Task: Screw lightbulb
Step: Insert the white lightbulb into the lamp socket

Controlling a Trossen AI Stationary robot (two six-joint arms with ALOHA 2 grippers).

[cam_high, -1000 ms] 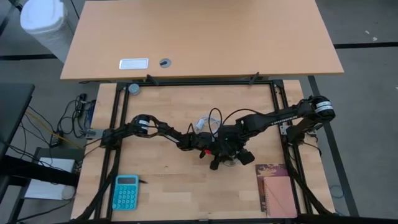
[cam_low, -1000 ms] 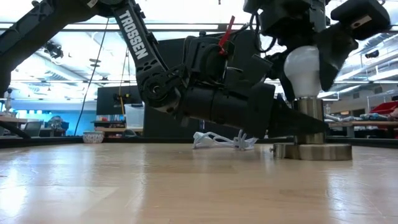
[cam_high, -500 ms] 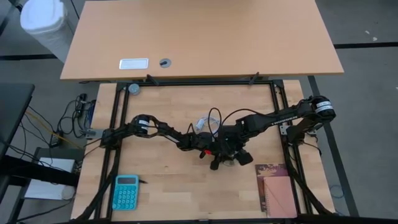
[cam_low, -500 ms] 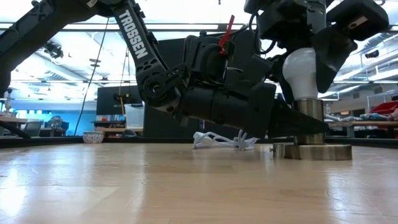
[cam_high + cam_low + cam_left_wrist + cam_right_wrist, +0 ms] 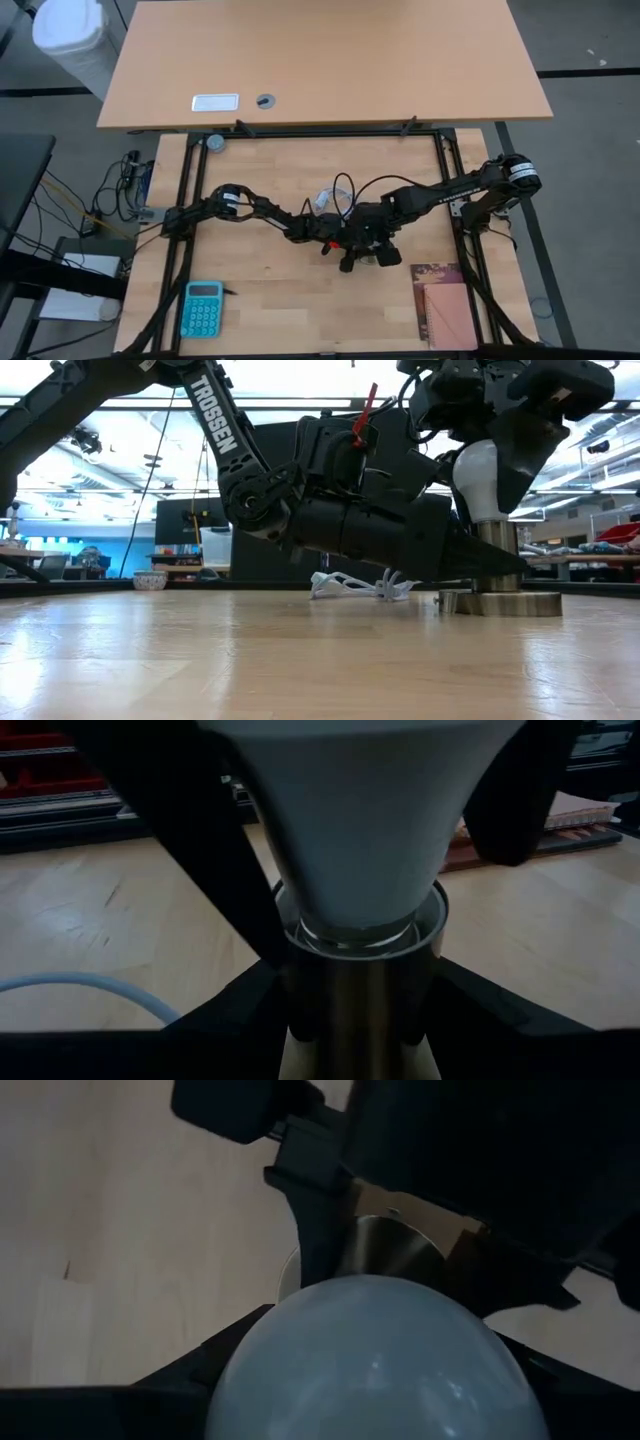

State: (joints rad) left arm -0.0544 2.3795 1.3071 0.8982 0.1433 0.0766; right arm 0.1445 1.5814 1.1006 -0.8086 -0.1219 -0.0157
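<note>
In your low view, nearest you is bare wooden tabletop [image 5: 200,660]. Beyond it, towards 3 o'clock, the socket's flat round silvery base [image 5: 498,603] sits on the wood with its metal post [image 5: 497,555] rising upright. The lightbulb [image 5: 478,478] stands on that post, neck down in the collar. It is a small white pear-shaped bulb with a smooth matte globe that tapers to a narrower neck; the left wrist view shows the neck seated inside the post's bright ring [image 5: 360,925].

The left gripper [image 5: 470,560] lies low and nearly level, its dark fingers [image 5: 470,1005] clenched on the socket post from either side just under the ring. The right gripper [image 5: 490,455] comes down from above, its fingers [image 5: 190,1370] grasping the globe; in the right wrist view the pale dome fills the space between them, with the brass-coloured socket base beyond.

Behind the socket, a coiled white cable [image 5: 360,585] lies on the table.

From above, both arms meet just below the table's centre [image 5: 362,245]. A teal calculator [image 5: 202,308] sits at 8 o'clock, a pink notebook [image 5: 445,305] at 4 o'clock.
</note>
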